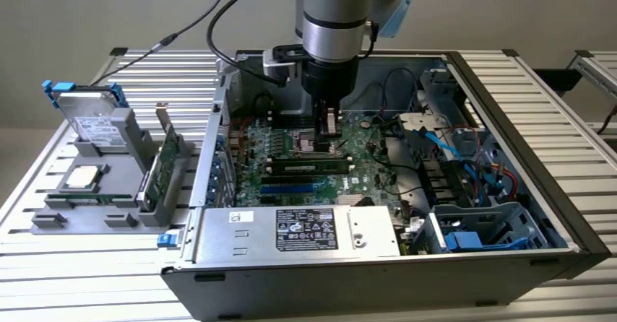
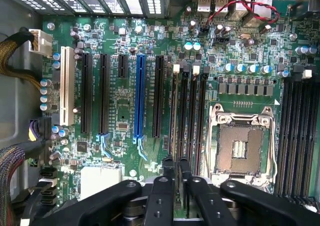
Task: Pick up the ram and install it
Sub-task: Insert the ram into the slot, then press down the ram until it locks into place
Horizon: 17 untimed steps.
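Note:
The ram (image 1: 308,167), a thin green stick with black chips, stands on edge in a black slot of the motherboard (image 1: 289,138) inside the open computer case. My gripper (image 1: 330,149) hangs straight down just behind the stick, by the empty processor socket (image 2: 242,146). Whether it touches the stick is unclear. In the wrist view its black fingers (image 2: 167,168) stand nearly together over the row of long memory slots (image 2: 189,116). The gripper (image 2: 175,165) is slightly open and still closing, with nothing seen between the fingers.
The case walls (image 1: 501,112) ring the board. The power supply box (image 1: 299,232) is in front, and a drive cage with blue cables (image 1: 463,170) is at the exterior view's right. A grey holder (image 1: 97,192) outside, to the left, carries the taller green card (image 1: 169,156) and a silver processor chip (image 1: 84,177).

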Each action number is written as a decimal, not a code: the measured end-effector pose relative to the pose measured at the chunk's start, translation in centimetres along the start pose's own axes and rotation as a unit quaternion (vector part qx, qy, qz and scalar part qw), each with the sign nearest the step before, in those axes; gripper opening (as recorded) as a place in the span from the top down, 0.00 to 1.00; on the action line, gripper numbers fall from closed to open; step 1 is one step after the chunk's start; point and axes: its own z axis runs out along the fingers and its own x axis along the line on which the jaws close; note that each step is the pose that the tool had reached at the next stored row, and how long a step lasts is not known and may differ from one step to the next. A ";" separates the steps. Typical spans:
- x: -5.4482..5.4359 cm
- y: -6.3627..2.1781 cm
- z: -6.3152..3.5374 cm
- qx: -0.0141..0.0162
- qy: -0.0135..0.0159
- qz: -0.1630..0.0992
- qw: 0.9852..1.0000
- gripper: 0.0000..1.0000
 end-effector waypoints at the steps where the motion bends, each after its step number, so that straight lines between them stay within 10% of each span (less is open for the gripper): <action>1: 0.0 0.00 0.00 0.000 0.000 0.000 1.000 0.90; 17: 0.0 0.01 0.00 0.000 0.000 0.000 1.000 0.90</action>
